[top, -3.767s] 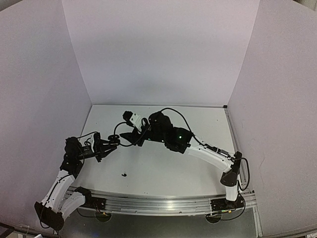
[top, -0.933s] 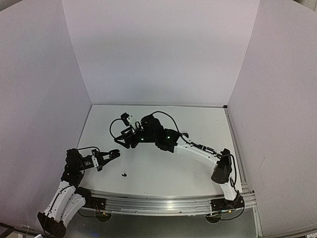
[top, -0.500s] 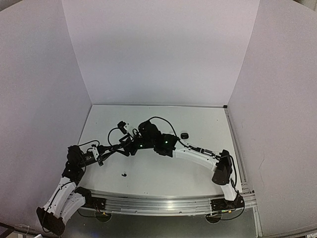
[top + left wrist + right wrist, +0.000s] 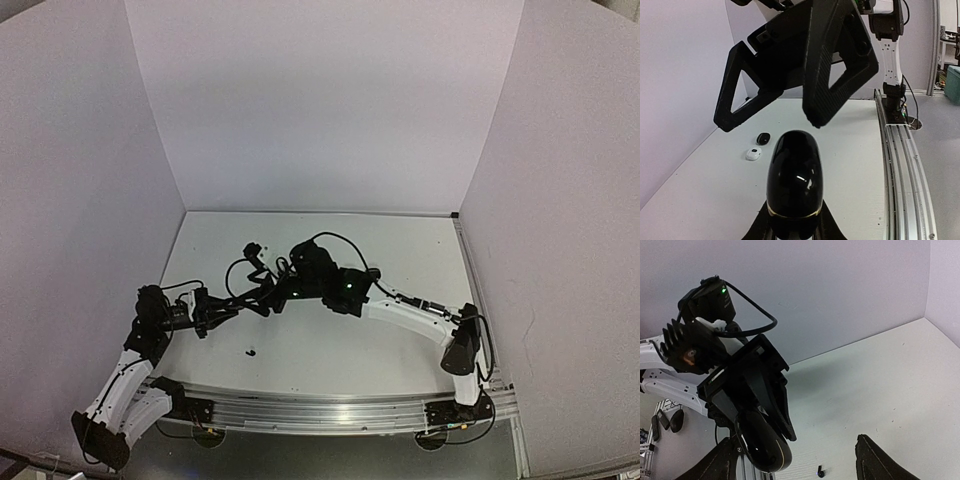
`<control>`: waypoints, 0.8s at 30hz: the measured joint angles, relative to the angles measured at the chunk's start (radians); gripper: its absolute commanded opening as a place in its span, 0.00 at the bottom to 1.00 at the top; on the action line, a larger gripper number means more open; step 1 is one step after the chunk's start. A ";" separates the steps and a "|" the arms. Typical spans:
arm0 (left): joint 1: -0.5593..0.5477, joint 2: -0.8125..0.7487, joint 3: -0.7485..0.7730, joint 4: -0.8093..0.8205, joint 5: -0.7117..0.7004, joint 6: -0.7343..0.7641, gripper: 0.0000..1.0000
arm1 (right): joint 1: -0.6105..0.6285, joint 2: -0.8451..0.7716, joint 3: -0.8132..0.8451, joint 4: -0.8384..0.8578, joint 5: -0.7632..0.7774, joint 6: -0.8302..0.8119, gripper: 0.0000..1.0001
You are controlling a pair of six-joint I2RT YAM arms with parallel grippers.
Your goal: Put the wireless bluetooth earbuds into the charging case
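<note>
My left gripper [image 4: 228,304] is shut on a glossy black egg-shaped charging case [image 4: 792,180], closed, and holds it above the table; the case also shows in the right wrist view [image 4: 762,442]. My right gripper [image 4: 262,290] is open and empty. Its two black fingers [image 4: 832,65] hang just above and beyond the case, and its jaws straddle open table in the right wrist view [image 4: 795,452]. One tiny black earbud [image 4: 249,351] lies on the table near the front, also low in the right wrist view [image 4: 820,471]. The other earbuds are out of view.
A small black rounded case [image 4: 763,138] and a small white rounded case [image 4: 753,153] lie side by side on the table beyond the grippers; the black one peeks out by the right arm [image 4: 372,272]. The metal rail [image 4: 320,410] runs along the near edge. Walls enclose three sides.
Both grippers have moved only a little, and the two still meet over the left-middle of the table. The black earbud has not moved.
</note>
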 measured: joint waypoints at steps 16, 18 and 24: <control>0.000 0.043 0.033 -0.010 0.115 -0.051 0.00 | -0.004 0.041 0.056 -0.090 -0.100 -0.130 0.75; 0.000 0.047 0.039 -0.018 0.119 -0.050 0.00 | -0.004 0.047 0.062 -0.098 -0.095 -0.141 0.75; 0.003 0.062 0.094 -0.141 0.123 0.066 0.00 | -0.004 0.058 0.088 -0.124 -0.070 -0.157 0.74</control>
